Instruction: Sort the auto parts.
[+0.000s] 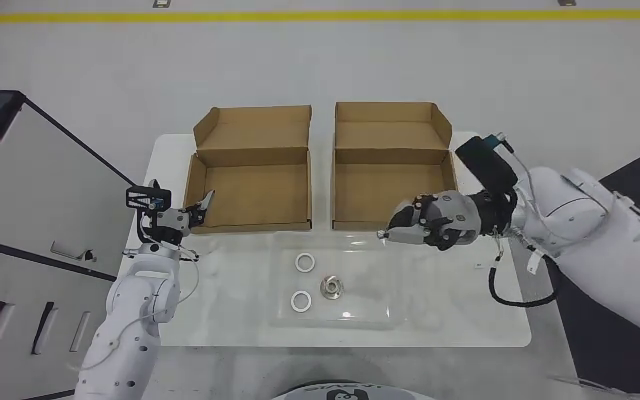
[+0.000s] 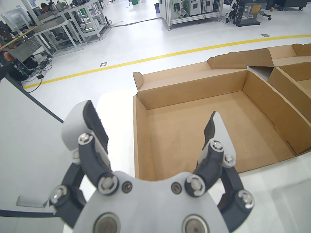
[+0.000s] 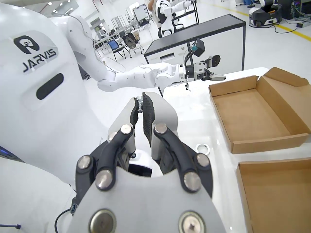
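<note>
My right gripper [image 3: 139,106] is shut on a small metal bolt [image 3: 139,104], held above the table just in front of the right cardboard box [image 1: 390,165]; from above the right gripper [image 1: 388,234] is near that box's front right corner. My left gripper [image 2: 155,124] stands open with nothing in it, at the left box's [image 1: 255,170] left front corner, also seen as the left gripper [image 1: 200,205]. On the table lie two white rings [image 1: 305,262] [image 1: 300,300] and a metal flanged part [image 1: 331,289]. One white ring [image 3: 202,148] lies past my right fingers.
Both cardboard boxes [image 2: 213,122] [image 3: 257,112] are open with nothing inside, flaps folded back. A dark-framed cabinet [image 1: 40,190] stands left of the white table [image 1: 450,320].
</note>
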Available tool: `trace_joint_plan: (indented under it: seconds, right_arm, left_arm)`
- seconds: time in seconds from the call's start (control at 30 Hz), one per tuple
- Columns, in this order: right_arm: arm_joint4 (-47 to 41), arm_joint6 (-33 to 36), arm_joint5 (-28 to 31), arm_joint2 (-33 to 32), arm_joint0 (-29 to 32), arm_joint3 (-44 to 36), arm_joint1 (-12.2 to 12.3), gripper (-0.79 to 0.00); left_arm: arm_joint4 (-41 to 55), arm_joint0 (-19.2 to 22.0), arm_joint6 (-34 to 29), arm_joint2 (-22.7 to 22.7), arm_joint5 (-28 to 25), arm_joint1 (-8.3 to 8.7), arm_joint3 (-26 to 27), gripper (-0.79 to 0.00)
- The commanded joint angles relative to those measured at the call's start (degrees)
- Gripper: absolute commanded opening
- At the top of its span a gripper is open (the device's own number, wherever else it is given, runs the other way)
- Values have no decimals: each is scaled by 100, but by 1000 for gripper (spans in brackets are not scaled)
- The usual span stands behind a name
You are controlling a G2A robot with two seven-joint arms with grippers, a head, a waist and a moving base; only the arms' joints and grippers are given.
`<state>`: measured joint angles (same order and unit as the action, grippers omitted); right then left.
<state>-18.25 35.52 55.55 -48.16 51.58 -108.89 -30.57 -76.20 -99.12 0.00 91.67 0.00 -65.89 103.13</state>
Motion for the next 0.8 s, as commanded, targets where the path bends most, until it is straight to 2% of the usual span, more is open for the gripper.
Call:
trace_joint_plan:
  seconds: [0.0,0.27,0.77]
  right_arm:
    - [-180,44,96,-43,29,-27,3,-785]
    - [-916,179,245,-204,118,-309,-39,-785]
    - [-2471,634,245,-500,185,-550,-421,-785]
  left_arm:
    - [0,0,0,0,0,0,0,0]
    - [0,0,0,0,0,0,0,0]
    - [0,0,0,0,0,0,0,0]
